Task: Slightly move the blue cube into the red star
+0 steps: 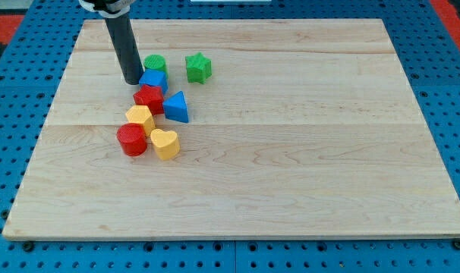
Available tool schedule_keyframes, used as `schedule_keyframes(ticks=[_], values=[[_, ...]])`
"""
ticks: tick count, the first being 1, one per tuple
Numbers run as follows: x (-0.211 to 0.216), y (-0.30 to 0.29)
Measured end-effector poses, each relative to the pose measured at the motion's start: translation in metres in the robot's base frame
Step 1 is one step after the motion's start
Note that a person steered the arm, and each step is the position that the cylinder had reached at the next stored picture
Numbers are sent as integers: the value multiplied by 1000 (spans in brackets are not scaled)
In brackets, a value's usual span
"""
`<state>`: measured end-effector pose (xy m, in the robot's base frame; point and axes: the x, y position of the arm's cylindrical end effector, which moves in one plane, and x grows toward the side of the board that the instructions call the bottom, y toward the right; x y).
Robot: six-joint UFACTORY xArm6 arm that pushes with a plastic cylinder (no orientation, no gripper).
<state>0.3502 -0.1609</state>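
1. I carry no fingers at all, so there is nothing to spread or pinch; I end in a dark rod, and my tip (133,80) rests on the bench (306,167) toward the view's upper left.
2. My tip sits just beside the blue cube (153,80), on the cube's left side in the view, seemingly touching it or nearly so.
3. The red star (149,98) lies directly below the blue cube in the view, and the two appear already in contact.
4. The relation that matters: the cube lies to the right of my tip, but the star lies below the cube. I judge a push from here would slide the cube sideways, so my tip should first get above the cube.
5. Around them: a green cylinder (155,63) just above the cube, a green star (198,67) to the right, a blue triangular block (176,107), a yellow block (140,117), a red cylinder (131,140) and a yellow heart (165,143) below.
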Motion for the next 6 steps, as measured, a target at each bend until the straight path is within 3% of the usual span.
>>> schedule_keyframes(ticks=[4,5,6], values=[[2,10],[28,-17],[97,-22]])
